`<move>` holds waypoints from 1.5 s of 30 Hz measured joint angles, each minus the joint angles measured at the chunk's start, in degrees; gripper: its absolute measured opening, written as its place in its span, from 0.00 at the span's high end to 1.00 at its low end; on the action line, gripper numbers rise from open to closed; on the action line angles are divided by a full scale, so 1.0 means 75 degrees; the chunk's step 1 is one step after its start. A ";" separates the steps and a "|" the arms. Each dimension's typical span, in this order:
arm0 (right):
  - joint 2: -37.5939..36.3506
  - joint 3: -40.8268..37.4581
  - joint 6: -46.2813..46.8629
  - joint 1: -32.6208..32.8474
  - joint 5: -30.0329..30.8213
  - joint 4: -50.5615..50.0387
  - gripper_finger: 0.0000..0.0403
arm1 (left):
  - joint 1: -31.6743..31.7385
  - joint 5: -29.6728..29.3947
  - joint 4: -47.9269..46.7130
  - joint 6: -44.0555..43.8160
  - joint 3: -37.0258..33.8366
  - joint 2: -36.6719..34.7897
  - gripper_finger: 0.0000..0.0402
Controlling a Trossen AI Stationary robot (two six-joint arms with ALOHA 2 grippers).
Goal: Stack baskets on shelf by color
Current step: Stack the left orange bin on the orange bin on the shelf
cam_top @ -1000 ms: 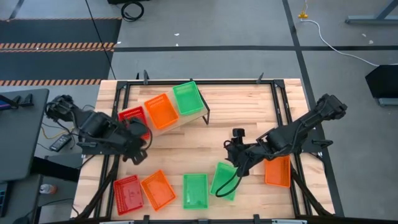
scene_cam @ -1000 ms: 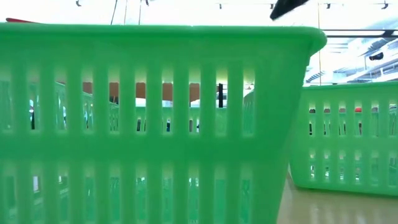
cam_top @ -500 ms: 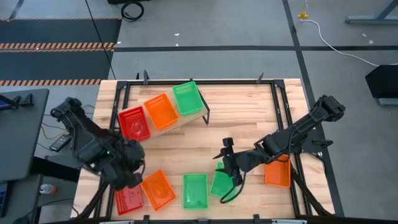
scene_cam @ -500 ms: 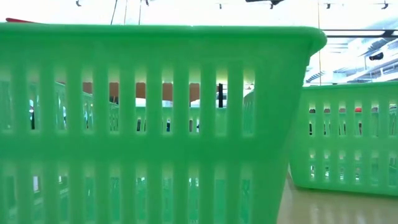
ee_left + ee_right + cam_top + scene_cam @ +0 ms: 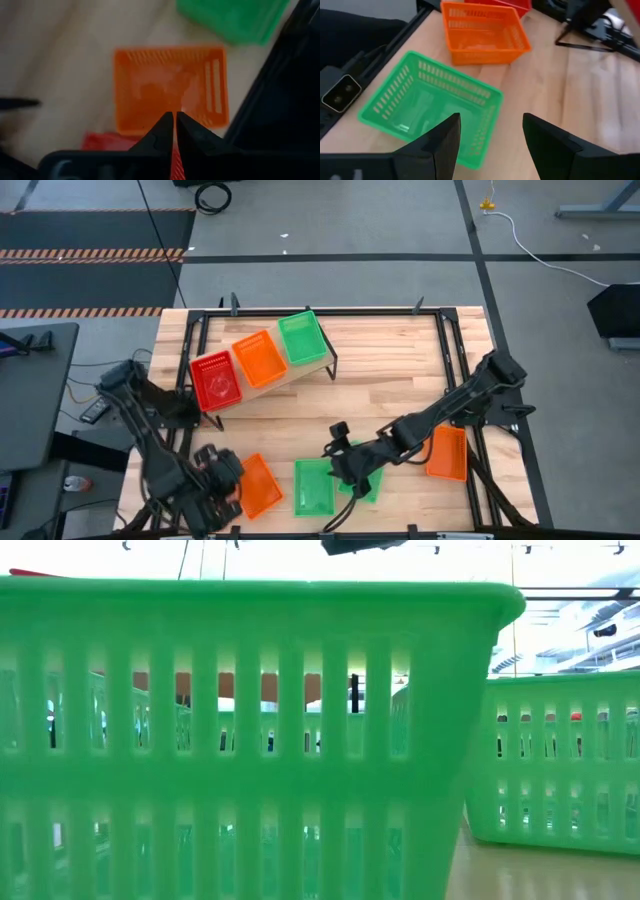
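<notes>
The shelf (image 5: 292, 376) at the far left carries one red basket (image 5: 217, 380), one orange basket (image 5: 260, 358) and one green basket (image 5: 302, 338). Along the near edge rest a red basket (image 5: 107, 141), largely hidden under my left arm in the high view, an orange basket (image 5: 258, 485) and two green baskets (image 5: 313, 485) (image 5: 368, 482). Another orange basket (image 5: 447, 452) sits at the right. My left gripper (image 5: 173, 120) is shut and hovers over the near-left red and orange baskets. My right gripper (image 5: 490, 145) is open, above the right-hand rim of the green basket (image 5: 430, 110).
Black frame rails (image 5: 190, 350) run along the table's sides. In the low view a green basket wall (image 5: 250, 740) fills the picture, with a second green basket (image 5: 560, 760) to its right. Bare wood (image 5: 400, 370) lies between the shelf and the right arm.
My left arm has swung from beside the shelf's red basket toward the table's near-left corner and now covers the near red basket. My right gripper has travelled toward the table's left along the near edge, from over the tilted green basket to the gap between the two green ones.
</notes>
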 joint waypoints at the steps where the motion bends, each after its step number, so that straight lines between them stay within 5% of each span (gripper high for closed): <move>1: 0.0103 0.0096 -0.0001 0.0000 -0.0066 -0.0026 0.45 | 0.0001 0.0271 0.0153 0.0001 -0.0002 0.0182 0.93; 8: 0.0591 0.0618 -0.0005 0.0100 -0.0400 -0.0056 0.45 | -0.0177 0.1797 0.0867 0.0008 -0.0004 0.1315 0.93; 23: 0.0592 0.0654 0.0404 0.0369 -0.0419 -0.0225 0.45 | -0.0007 0.2540 0.1349 0.0812 -0.0006 0.2257 0.97; 35: 0.0591 0.0654 0.0552 0.0376 -0.0420 -0.0504 0.45 | 0.0711 0.2567 0.0831 0.1752 -0.0012 0.2508 0.97; 45: 0.0588 0.0654 0.0552 0.0376 -0.0420 -0.0513 0.45 | 0.1566 0.1672 0.0817 0.2820 -0.0012 0.2508 0.97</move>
